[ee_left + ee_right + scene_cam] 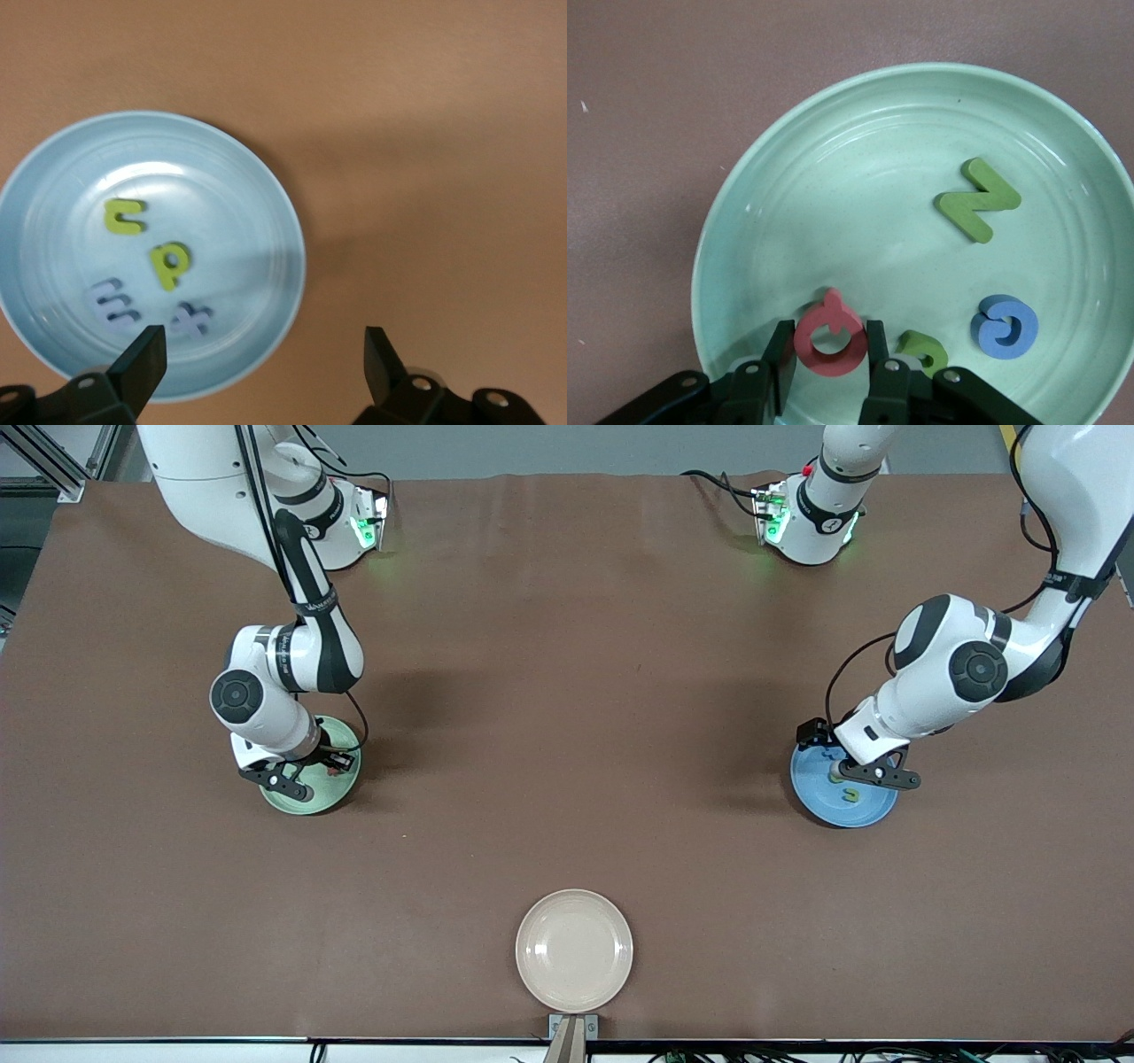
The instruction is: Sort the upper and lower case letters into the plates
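1. Nearest the front camera, lay a cream-beige plate [574, 950], round, shallow, glossy, holding nothing, close to the table's edge and well apart from both arms.

2. Farther back, toward the right arm's end of the table, sat the pale green plate [341, 790], glossy with faint concentric rings. Carried a green zigzag letter [978, 200], a blue rounded letter [1005, 326] and another green letter [924, 350] partly hidden by the fingers. Looked like soft foam, thick and flat-cut.

3. Hung low over that plate's rim, the right gripper [830, 356], fingers parting around a red ring-shaped letter [830, 336] with a small tab on top. Seemed to be at the drop step: letter carried in above the dish and just being let go. Called next for parting the fingers further so the piece falls inside the rim, then lifting clear.

4. At about the same depth, toward the left arm's end, sat the blue plate [864, 808], same size and gloss. Held two yellow-green letters, a curved one [124, 217] and one with a stem [169, 263], plus two pale lilac letters [112, 303] and [192, 318] nearer the fingers.

5. Over that plate's edge, the left gripper [261, 359], jaws spread wide and holding nothing. Probably just done placing, or waiting.

6. Underneath everything, brown matte table cover [567, 691], slightly creased, with no loose letters visible on it, so sorting judged nearly finished.
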